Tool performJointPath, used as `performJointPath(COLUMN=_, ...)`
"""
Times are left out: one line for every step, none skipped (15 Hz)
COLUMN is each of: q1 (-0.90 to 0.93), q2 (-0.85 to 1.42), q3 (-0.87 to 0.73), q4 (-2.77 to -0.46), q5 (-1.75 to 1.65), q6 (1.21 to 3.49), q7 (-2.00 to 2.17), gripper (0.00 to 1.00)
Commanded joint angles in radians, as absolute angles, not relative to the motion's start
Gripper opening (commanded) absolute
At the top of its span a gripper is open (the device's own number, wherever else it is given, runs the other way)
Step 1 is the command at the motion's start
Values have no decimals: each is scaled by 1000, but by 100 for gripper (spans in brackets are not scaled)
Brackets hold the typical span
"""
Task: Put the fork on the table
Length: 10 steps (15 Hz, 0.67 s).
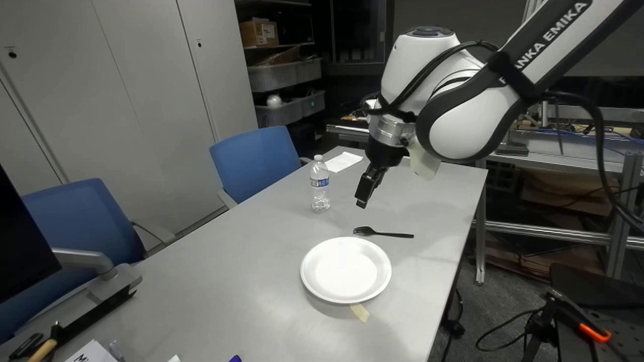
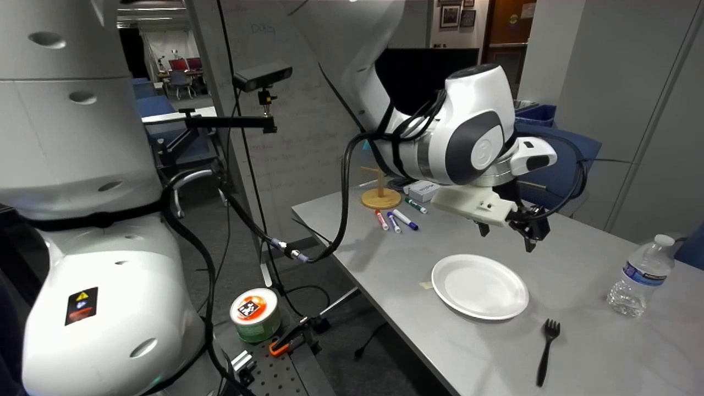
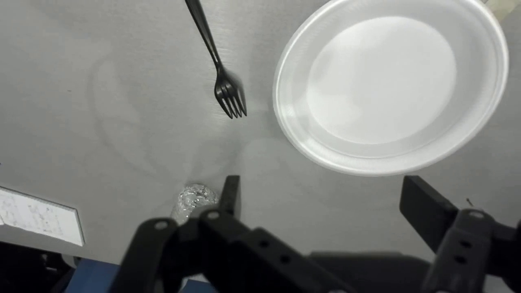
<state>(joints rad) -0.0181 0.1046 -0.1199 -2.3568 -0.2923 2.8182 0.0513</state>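
A thin black fork (image 1: 395, 235) lies flat on the light grey table (image 1: 236, 271), beside a white round plate (image 1: 346, 270). In an exterior view the fork (image 2: 545, 357) is nearer the camera than the plate (image 2: 479, 287). My gripper (image 3: 321, 179) is open, its two fingers wide apart with nothing between them. It hangs above the tabletop, touching neither fork nor plate. In the wrist view the fork (image 3: 226, 89) shows beyond the left finger, tines towards the gripper, with the plate (image 3: 382, 81) to its right.
A clear water bottle (image 1: 320, 186) stands upright near the gripper; the left finger partly hides the bottle (image 3: 197, 197) in the wrist view. White paper (image 1: 344, 162) lies at the table's far end. Several markers (image 2: 406, 220) and a round wooden stand (image 2: 380, 198) are on the table too.
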Motion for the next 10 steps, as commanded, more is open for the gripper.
performJointPath(q1=-22, q2=-43, q3=-88, q4=-2475, q5=-253, q6=2807, q7=22, gripper=100)
performJointPath(q1=-21, q2=-70, q3=-73, q4=-2499, q5=-206, q6=2813, q7=-1, gripper=100)
performJointPath(q1=-18, q2=-92, q3=-65, q4=-2514, q5=-186, q6=2814, q7=-2, gripper=100)
performJointPath(q1=-11, q2=-115, q3=-55, q4=-2530, q5=-144, q6=2812, q7=-18, gripper=100)
performJointPath(q1=-6, q2=-134, q3=-47, q4=-2541, q5=-112, q6=2809, q7=-24, gripper=100)
performJointPath(q1=2, q2=-151, q3=-41, q4=-2551, q5=-71, q6=2807, q7=-40, gripper=100)
performJointPath(q1=8, q2=-167, q3=-37, q4=-2558, q5=-45, q6=2804, q7=-49, gripper=100)
performJointPath(q1=16, q2=-183, q3=-34, q4=-2565, q5=-18, q6=2799, q7=-61, gripper=100)
performJointPath(q1=22, q2=-198, q3=-32, q4=-2572, q5=1, q6=2795, q7=-68, gripper=100)
performJointPath(q1=27, q2=-211, q3=-32, q4=-2576, q5=12, q6=2790, q7=-73, gripper=100)
